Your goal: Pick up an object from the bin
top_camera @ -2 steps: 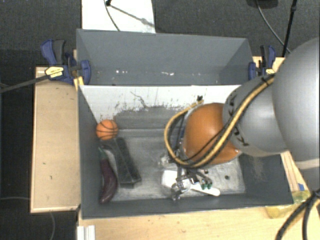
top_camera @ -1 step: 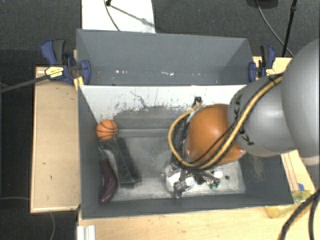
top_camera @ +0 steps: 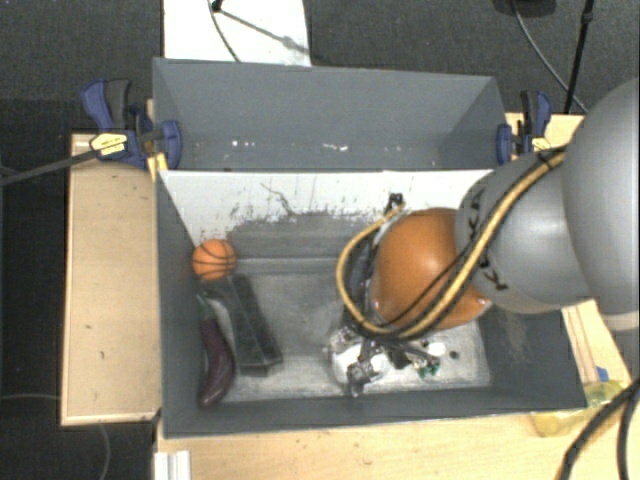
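The hand (top_camera: 358, 366) sits low at the frame's lower centre, over small white and green pieces (top_camera: 432, 360); open or closed, I cannot tell. Such small bits could slip free, or the hand could scrape the bin (top_camera: 300, 308) floor if it presses down.

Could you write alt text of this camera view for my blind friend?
A robot arm reaches from the right, its gripper low over the floor of a grey metal bin. Along the left wall lie a small orange ball, a dark block and a purple toy aubergine.
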`<state>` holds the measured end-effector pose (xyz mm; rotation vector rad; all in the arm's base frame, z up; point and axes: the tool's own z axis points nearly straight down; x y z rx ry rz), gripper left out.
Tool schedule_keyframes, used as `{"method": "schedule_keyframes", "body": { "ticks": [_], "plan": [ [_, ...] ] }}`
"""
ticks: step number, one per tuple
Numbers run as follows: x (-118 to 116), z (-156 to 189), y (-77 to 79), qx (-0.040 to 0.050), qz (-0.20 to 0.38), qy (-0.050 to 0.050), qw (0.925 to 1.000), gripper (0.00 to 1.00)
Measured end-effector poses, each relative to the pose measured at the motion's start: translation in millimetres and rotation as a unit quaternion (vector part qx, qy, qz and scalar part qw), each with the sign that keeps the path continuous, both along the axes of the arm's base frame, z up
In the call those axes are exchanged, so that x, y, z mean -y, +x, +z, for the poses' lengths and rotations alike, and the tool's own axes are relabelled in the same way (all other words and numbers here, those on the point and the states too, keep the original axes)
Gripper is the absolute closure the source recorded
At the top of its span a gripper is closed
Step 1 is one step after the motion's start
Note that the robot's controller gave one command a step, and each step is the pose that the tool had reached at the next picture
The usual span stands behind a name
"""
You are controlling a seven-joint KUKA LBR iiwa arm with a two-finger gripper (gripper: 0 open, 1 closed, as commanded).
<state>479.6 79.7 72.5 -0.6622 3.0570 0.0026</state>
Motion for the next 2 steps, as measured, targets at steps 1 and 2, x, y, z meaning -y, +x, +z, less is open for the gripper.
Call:
{"method": "schedule_keyframes", "body": {
  "ticks": [1, 2],
  "plan": [
    [0.5, 4.8, -2.5, -0.0056, 0.000, -0.001, 1.0000, 1.00],
    [0.9, 25.9, -4.5, -0.0105, -0.001, -0.002, 0.9999, 1.00]
  ]
}}
